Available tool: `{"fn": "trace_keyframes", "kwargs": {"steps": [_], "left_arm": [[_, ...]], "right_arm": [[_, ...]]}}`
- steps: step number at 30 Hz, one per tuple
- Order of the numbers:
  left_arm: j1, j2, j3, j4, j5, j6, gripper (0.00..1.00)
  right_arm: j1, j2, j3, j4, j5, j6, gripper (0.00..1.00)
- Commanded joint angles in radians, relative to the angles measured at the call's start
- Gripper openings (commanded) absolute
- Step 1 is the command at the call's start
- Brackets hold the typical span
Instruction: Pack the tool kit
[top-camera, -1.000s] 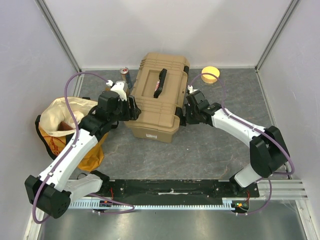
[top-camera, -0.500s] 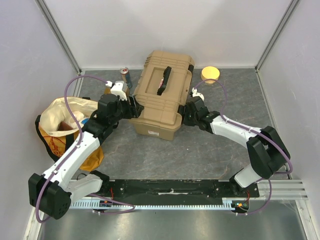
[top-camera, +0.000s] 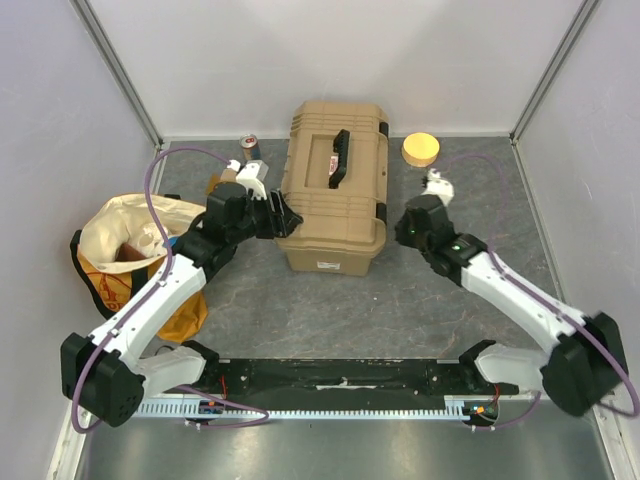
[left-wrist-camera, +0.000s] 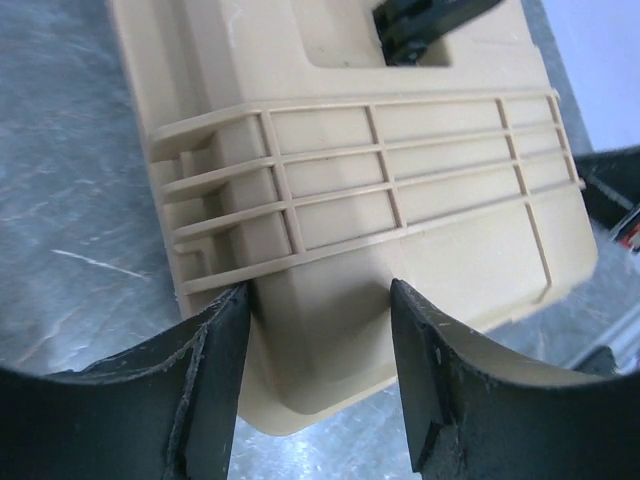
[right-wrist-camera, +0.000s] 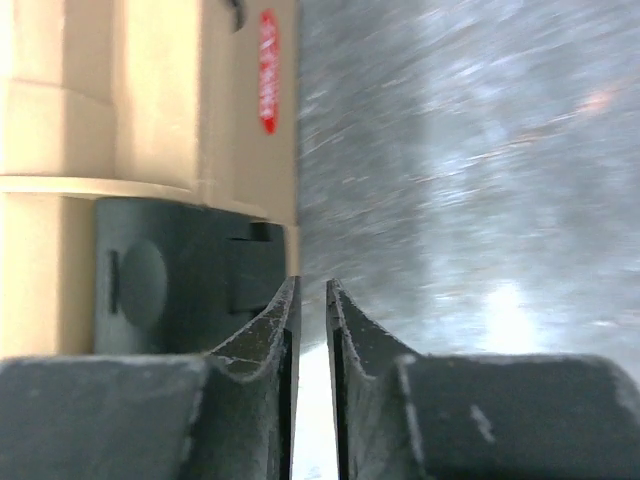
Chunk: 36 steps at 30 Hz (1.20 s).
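Note:
The tan toolbox (top-camera: 335, 200) stands closed at the back middle, with its black handle (top-camera: 340, 158) on the lid. My left gripper (top-camera: 285, 218) is open at the box's left near corner. In the left wrist view the gripper (left-wrist-camera: 320, 300) straddles the ribbed tan corner (left-wrist-camera: 400, 190) with its fingers against it. My right gripper (top-camera: 399, 232) is shut and empty, a little off the box's right side. In the right wrist view the gripper (right-wrist-camera: 312, 285) sits beside a black latch (right-wrist-camera: 180, 280) on the tan wall (right-wrist-camera: 150, 100). No screwdrivers or hammer show.
A yellow-cream cloth bag (top-camera: 130, 250) lies open at the left. A yellow round disc (top-camera: 421, 149) sits at the back right. A small can (top-camera: 248, 148) and a brown box (top-camera: 222, 182) sit behind my left arm. Walls close in on three sides.
The toolbox has turned and slid toward the right, now square to the table. My left gripper followed its left corner. My right gripper has come away from its right side.

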Motion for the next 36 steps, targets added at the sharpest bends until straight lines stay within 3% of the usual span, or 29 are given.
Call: {"fn": "trace_keyframes", "kwargs": {"steps": [1, 6, 10, 14, 20, 26, 36], "left_arm": [[-0.057, 0.036, 0.005, -0.182, 0.21, -0.042, 0.61], [-0.055, -0.013, 0.048, -0.263, 0.138, -0.01, 0.7], [-0.055, -0.086, 0.105, -0.361, 0.028, 0.016, 0.86], [-0.057, -0.198, 0.162, -0.466, -0.09, 0.037, 0.9], [-0.055, -0.372, 0.228, -0.619, -0.328, 0.05, 0.92], [-0.057, -0.518, 0.309, -0.751, -0.48, 0.031, 0.91], [-0.055, -0.63, 0.383, -0.879, -0.519, 0.017, 0.92]], "right_arm": [[-0.088, -0.178, -0.039, -0.155, 0.157, -0.026, 0.3], [-0.125, -0.332, 0.004, -0.295, 0.276, -0.063, 0.66], [-0.13, -0.41, 0.072, -0.354, 0.306, -0.094, 0.81], [-0.13, -0.487, 0.133, -0.387, 0.305, -0.138, 0.98], [-0.13, -0.619, 0.248, -0.456, 0.401, -0.175, 0.98], [-0.13, -0.732, 0.334, -0.486, 0.49, -0.184, 0.98], [-0.128, -0.785, 0.388, -0.498, 0.53, -0.204, 0.98]]}}
